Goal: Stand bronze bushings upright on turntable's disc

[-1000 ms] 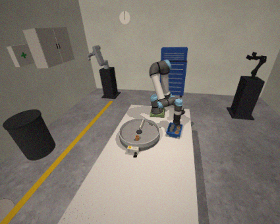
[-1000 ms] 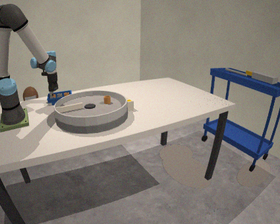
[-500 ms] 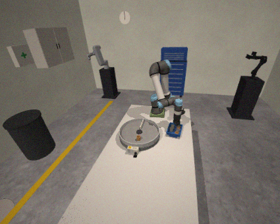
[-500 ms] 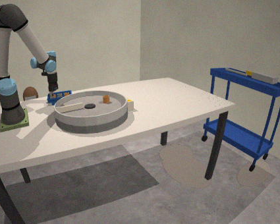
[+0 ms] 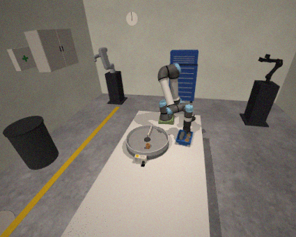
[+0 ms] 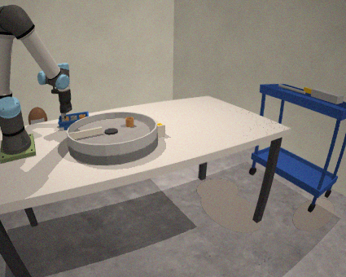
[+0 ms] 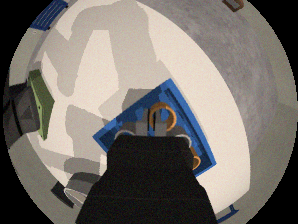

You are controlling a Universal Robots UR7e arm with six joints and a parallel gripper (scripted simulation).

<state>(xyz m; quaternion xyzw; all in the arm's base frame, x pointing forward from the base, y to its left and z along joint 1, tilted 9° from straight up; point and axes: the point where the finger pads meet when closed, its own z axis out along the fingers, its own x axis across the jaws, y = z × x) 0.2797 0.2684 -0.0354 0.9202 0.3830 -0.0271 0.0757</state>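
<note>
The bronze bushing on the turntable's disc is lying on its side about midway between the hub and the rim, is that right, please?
Not quite: the bronze bushing stands upright on an open end, as the exterior view shows. It is on the turntable's disc, about midway between the hub and the rim.

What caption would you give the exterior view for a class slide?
UR7e arm's gripper lowered into the blue crate, shut on a bushing, while one bronze bushing already stands upright on the turntable's disc.

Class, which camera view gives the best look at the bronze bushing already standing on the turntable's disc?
The exterior view: the bronze bushing shows side-on, upright on the disc, apart from the dark hub. The top view shows it only as a small orange blob. The wrist view looks into the crate and misses it.
</note>
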